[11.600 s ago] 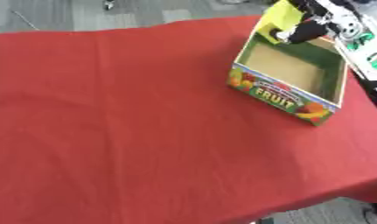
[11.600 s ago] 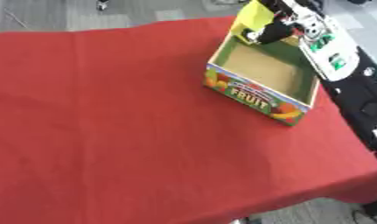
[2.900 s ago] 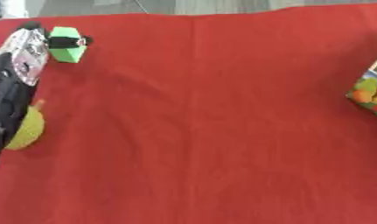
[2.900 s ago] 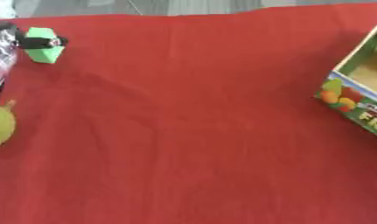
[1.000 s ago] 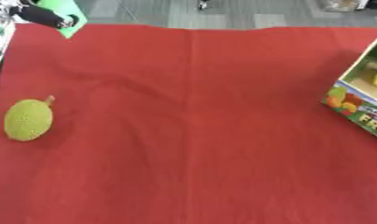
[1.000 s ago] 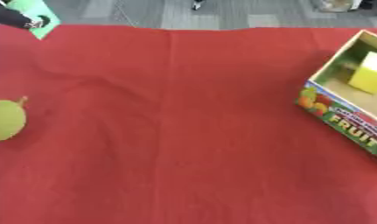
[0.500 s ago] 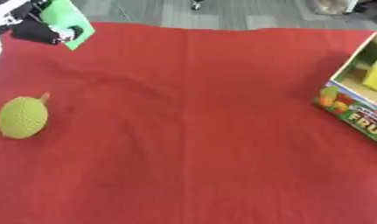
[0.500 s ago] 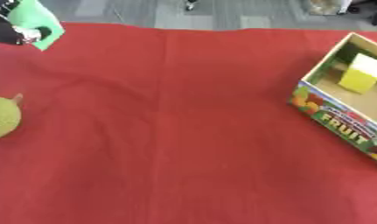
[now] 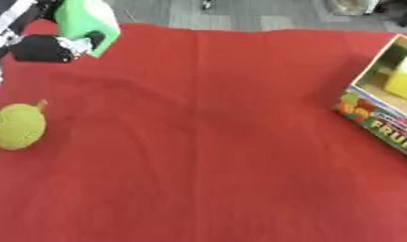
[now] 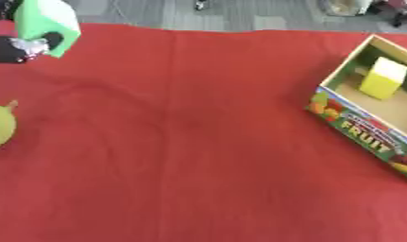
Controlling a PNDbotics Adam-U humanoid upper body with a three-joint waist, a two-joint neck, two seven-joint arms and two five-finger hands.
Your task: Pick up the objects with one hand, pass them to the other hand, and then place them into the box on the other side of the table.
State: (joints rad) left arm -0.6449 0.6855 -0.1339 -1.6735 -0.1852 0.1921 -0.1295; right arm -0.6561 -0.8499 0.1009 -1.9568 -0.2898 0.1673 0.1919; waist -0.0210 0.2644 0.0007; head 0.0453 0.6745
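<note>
- The left hand gripped a green block, apparently above the bench's far-left corner.
- A yellow block lay inside the fruit box at right.
- A green fruit rested on the red cloth.

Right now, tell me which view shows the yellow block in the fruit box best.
The right eye view: the whole yellow block shows, standing inside the fruit box. In the left eye view the picture's right edge cuts the block off, so only part of it and of the box shows.
</note>
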